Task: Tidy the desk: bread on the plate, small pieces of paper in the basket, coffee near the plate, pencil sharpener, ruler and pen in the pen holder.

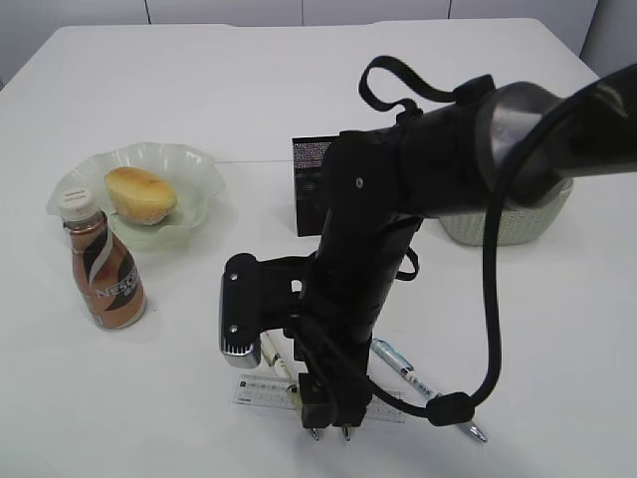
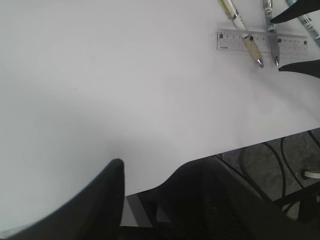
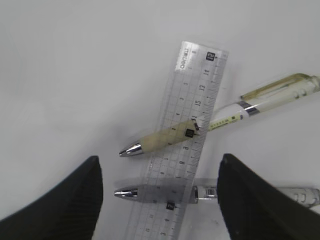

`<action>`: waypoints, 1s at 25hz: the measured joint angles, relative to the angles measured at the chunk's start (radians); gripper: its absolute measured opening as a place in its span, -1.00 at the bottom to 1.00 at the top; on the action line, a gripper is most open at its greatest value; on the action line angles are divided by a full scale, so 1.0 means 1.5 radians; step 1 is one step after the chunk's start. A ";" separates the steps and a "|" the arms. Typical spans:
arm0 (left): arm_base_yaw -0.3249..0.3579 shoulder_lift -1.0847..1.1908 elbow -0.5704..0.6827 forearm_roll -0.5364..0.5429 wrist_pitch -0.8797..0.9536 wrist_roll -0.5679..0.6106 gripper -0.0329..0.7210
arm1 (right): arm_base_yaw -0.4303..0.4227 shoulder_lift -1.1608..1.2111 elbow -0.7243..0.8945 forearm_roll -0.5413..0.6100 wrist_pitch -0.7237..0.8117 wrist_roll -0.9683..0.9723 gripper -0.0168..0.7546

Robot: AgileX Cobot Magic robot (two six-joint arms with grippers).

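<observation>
The bread point(image 1: 140, 194) already sits on the wavy glass plate point(image 1: 199, 169), with the coffee point(image 1: 104, 265) bottle touching the plate's rim at 7 o'clock. The clear plastic ruler point(image 3: 189, 135) and three slim pens point(image 3: 220, 119) lie crossed on the smooth white table point(image 1: 199, 90), well apart from the black mesh holder point(image 1: 309, 184) at 12 o'clock. The right hand point(image 3: 157, 197) hangs wide open, empty, straddling them. The left hand point(image 2: 150, 200) holds nothing, apparently open. I see no sharpener or paper.

Clear ruler point(image 3: 192, 135) lies flat across two pens point(image 3: 220, 120).
</observation>
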 joint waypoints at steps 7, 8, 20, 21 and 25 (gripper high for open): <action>0.000 0.000 0.000 0.004 0.000 0.000 0.07 | 0.000 0.030 0.000 -0.018 -0.004 -0.002 0.48; 0.000 0.000 0.000 0.004 0.000 0.000 0.07 | 0.000 0.030 0.000 -0.022 -0.008 -0.002 0.48; 0.000 0.000 0.000 0.010 0.000 0.000 0.07 | 0.000 0.053 -0.001 -0.031 -0.035 -0.003 0.48; 0.000 0.000 0.000 0.010 0.000 0.000 0.07 | 0.000 0.053 -0.001 -0.034 -0.035 -0.003 0.48; 0.000 0.000 0.000 0.012 0.000 0.000 0.07 | 0.000 0.061 -0.001 -0.048 -0.035 -0.003 0.48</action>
